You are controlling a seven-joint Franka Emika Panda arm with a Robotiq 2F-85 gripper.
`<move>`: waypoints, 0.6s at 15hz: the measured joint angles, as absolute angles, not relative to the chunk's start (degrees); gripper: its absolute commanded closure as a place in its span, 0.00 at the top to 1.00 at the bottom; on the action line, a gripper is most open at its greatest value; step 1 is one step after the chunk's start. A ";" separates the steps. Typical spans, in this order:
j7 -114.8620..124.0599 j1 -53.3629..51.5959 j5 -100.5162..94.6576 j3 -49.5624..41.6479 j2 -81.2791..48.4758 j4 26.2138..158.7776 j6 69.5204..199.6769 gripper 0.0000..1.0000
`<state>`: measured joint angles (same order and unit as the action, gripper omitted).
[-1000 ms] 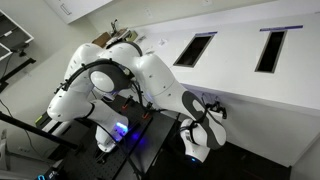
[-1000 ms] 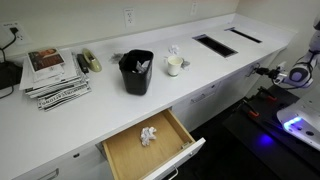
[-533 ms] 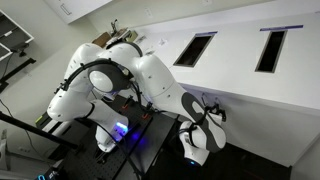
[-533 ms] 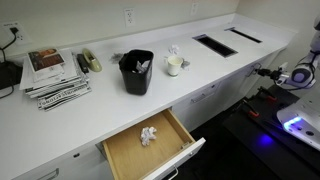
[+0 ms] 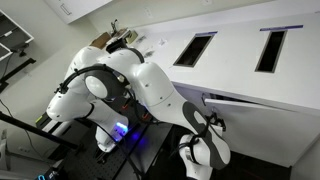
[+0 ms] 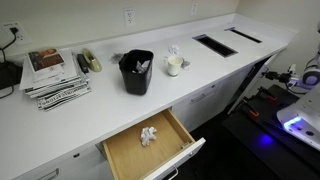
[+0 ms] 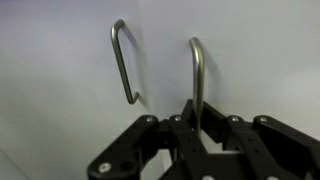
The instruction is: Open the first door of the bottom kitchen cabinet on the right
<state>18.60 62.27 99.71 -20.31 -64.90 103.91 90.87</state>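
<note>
The first door is a plain white front; its slim bar handle runs down between my jaws. My gripper is shut on that handle. In an exterior view the door stands ajar under the white worktop, with my gripper at its free edge. In an exterior view my gripper is off the cabinet's right end, and a dark interior shows behind the opened door. The neighbouring door's matching handle is to the left, untouched.
The worktop has two dark cut-outs, a black bin, a mug and magazines. A wooden drawer stands open further along. My base with a blue light is by the cabinet.
The door has swung out from the cabinet front, showing a dark gap. My gripper has moved away from the cabinet with the handle in it.
</note>
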 measured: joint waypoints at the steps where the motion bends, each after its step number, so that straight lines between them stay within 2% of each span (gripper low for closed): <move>1: 18.60 62.97 98.42 -20.72 -65.29 103.16 90.11 0.03; 9: 18.60 70.40 86.71 -23.00 -68.62 94.12 85.90 0.03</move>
<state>18.60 70.40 86.71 -23.00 -68.62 94.12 85.90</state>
